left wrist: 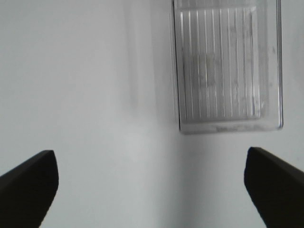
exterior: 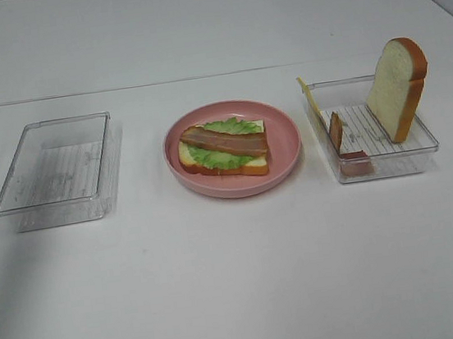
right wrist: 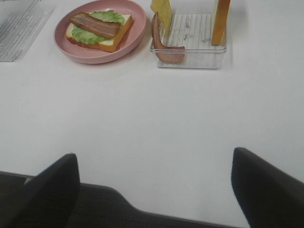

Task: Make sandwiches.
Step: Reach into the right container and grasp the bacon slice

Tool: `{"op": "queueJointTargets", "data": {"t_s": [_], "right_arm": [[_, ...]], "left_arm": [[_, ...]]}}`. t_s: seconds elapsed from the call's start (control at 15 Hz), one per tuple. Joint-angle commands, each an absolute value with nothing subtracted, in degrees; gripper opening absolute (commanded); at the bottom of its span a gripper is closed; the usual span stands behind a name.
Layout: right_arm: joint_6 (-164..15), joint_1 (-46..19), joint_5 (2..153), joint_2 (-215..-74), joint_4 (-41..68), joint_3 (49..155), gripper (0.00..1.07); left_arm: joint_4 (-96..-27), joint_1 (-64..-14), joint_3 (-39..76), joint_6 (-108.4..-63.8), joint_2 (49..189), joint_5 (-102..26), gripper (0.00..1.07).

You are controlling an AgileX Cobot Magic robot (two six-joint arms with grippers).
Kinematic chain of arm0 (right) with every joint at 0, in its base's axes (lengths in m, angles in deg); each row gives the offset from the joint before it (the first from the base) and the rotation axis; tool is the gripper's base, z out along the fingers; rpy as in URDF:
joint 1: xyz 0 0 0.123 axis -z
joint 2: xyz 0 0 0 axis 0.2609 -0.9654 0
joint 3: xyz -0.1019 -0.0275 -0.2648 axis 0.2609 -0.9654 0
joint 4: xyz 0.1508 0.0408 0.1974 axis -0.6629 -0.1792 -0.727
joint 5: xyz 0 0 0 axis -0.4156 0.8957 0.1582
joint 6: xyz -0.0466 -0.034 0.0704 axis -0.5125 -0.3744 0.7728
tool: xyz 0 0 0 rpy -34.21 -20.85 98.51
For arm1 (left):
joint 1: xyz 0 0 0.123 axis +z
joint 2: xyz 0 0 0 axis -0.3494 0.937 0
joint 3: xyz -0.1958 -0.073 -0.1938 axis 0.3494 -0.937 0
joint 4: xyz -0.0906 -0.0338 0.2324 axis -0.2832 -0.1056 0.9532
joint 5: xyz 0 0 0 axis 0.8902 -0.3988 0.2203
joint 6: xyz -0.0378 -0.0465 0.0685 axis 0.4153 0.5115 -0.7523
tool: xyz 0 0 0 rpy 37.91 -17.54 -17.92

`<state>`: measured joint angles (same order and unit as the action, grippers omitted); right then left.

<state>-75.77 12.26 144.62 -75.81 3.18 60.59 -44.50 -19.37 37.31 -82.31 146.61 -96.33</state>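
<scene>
A half-built sandwich (exterior: 224,147) lies on the round pink plate (exterior: 287,155): a bread slice, a green lettuce leaf and a brown bacon strip on top. It also shows in the right wrist view (right wrist: 99,29). A second bread slice (exterior: 398,86) stands upright in the right clear tray (exterior: 391,164), with a yellow cheese square (exterior: 309,101) and a bacon strip (exterior: 336,131) leaning at the tray's left end. My left gripper (left wrist: 149,156) is open and empty, over bare table near the left tray. My right gripper (right wrist: 154,156) is open and empty, near the table's front edge, well short of the plate. Neither gripper shows in the exterior view.
An empty clear tray (exterior: 57,169) stands at the left of the table; it also shows in the left wrist view (left wrist: 228,71). The white table (exterior: 240,283) has bare surface in front of the plate and trays. The right wrist view shows its front edge (right wrist: 118,199).
</scene>
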Motion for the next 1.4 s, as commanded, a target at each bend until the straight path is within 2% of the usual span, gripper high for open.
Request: {"op": "queueJointTargets", "data": {"t_s": [0.07, 0.2, 0.27, 0.33, 0.53, 0.6, 0.73, 0.93, 1.4], "right_arm": [[-76.11, 12.43, 144.11, -74.15, 2.95, 60.36, 0.85], [-76.11, 12.43, 144.11, -74.15, 2.95, 60.36, 0.85], [-76.11, 12.43, 144.11, -74.15, 2.95, 60.36, 0.85], [-76.11, 12.43, 144.11, -74.15, 2.95, 60.36, 0.85], [-76.11, 12.43, 144.11, -74.15, 2.95, 60.36, 0.85], [-76.11, 12.43, 144.11, -74.15, 2.95, 60.36, 0.85], [-76.11, 12.43, 144.11, -74.15, 2.95, 60.36, 0.85], [-76.11, 12.43, 144.11, -74.15, 2.95, 60.36, 0.85], [-76.05, 12.43, 144.11, -74.33, 3.07, 60.36, 0.85]], "left_arm": [[-44.78, -19.42, 25.33, -83.0, 134.69, -93.52, 1.01], [-44.84, -19.42, 15.42, -83.35, 122.25, -91.34, 1.01], [-44.84, -19.42, 4.19, -83.29, 106.84, -90.89, 1.01], [-44.84, -19.42, 1.61, -83.29, 102.6, -90.89, 1.01], [-44.84, -19.42, -11.34, -83.29, 75.44, -91.29, 1.0], [-44.84, -19.42, -12.43, -83.29, 72.46, -91.57, 1.0], [-46.16, -19.42, -16.61, -83.23, 57.85, -92.89, 1.0], [-46.33, -19.42, -21.19, -83.35, 48.8, -90.83, 1.0], [-46.79, -19.42, -22.45, -82.77, 49.26, -88.59, 1.0]]}}
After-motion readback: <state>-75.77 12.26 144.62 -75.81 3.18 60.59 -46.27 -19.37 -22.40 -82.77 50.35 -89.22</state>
